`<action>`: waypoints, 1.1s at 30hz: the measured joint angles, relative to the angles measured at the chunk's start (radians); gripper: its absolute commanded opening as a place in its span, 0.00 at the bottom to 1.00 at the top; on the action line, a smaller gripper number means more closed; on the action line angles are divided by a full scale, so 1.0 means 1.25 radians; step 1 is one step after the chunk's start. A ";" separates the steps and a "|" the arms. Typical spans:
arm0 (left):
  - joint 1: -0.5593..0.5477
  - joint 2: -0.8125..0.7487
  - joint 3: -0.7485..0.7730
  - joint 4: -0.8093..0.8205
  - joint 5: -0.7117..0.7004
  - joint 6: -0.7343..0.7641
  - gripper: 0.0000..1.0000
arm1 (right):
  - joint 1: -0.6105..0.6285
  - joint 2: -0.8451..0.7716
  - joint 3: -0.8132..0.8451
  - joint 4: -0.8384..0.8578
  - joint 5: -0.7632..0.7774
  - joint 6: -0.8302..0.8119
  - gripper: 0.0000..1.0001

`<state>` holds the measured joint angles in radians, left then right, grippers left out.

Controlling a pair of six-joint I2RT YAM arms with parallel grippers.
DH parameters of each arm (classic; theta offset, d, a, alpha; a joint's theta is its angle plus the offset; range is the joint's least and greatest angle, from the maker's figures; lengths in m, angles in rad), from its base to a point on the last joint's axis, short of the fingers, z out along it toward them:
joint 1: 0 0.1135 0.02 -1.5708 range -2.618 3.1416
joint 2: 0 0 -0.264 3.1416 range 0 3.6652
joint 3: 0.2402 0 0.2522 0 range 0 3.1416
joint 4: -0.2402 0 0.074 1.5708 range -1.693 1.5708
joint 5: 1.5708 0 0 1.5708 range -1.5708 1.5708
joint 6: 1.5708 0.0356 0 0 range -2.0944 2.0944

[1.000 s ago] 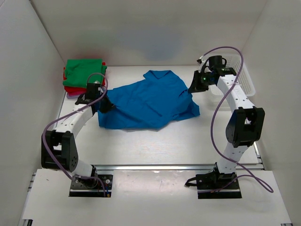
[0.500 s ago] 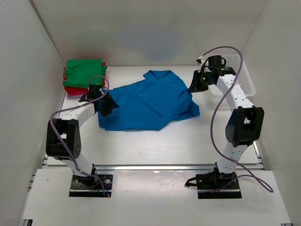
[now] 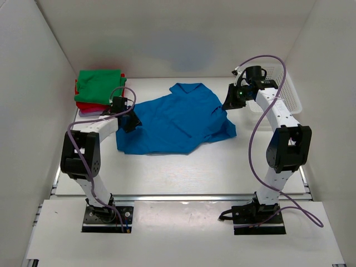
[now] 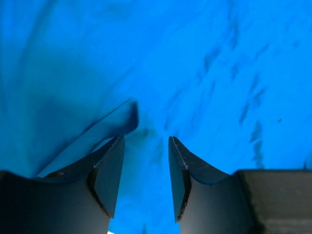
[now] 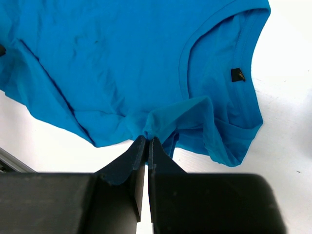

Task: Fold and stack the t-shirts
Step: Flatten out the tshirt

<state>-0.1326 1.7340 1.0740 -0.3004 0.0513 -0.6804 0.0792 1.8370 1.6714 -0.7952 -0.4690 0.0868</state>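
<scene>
The bright blue t-shirt (image 3: 178,119) lies spread and rumpled in the middle of the table. My left gripper (image 3: 129,120) stands open at the shirt's left edge, low over the cloth. In the left wrist view blue cloth (image 4: 219,73) fills the frame and shows through the gap of the left gripper (image 4: 146,142). My right gripper (image 3: 230,103) is shut on a pinch of the shirt's right edge near the collar; in the right wrist view that gripper (image 5: 147,140) holds a small lifted fold of the shirt (image 5: 112,58). Folded t-shirts, green (image 3: 100,84) on top of red (image 3: 83,105), are stacked at the back left.
A white mesh basket (image 3: 285,93) sits against the right wall behind the right arm. White walls close in the table on the left, back and right. Both arm bases stand on the near edge.
My left gripper has opened and let go of the shirt's left edge, and its arm has moved down and a little sideways. The right gripper has not moved.
</scene>
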 measured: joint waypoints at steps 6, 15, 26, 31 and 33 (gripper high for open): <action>-0.015 0.020 0.021 0.008 -0.033 0.016 0.52 | 0.000 0.000 0.000 0.002 0.000 0.000 0.00; -0.018 0.024 0.022 0.016 -0.066 0.029 0.47 | -0.001 0.000 -0.001 0.002 0.000 -0.001 0.00; -0.043 0.067 0.022 0.023 -0.105 0.050 0.45 | -0.001 0.001 -0.001 0.002 -0.002 -0.001 0.00; -0.049 0.065 0.014 0.042 -0.104 0.049 0.25 | -0.001 0.002 -0.001 0.003 -0.002 -0.001 0.00; -0.051 0.062 0.007 0.042 -0.104 0.050 0.10 | -0.001 0.002 -0.001 0.003 -0.002 -0.001 0.00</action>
<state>-0.1963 1.8118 1.0828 -0.2478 -0.0784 -0.6174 0.0780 1.8389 1.6699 -0.7918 -0.4717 0.0860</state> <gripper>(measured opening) 0.245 0.020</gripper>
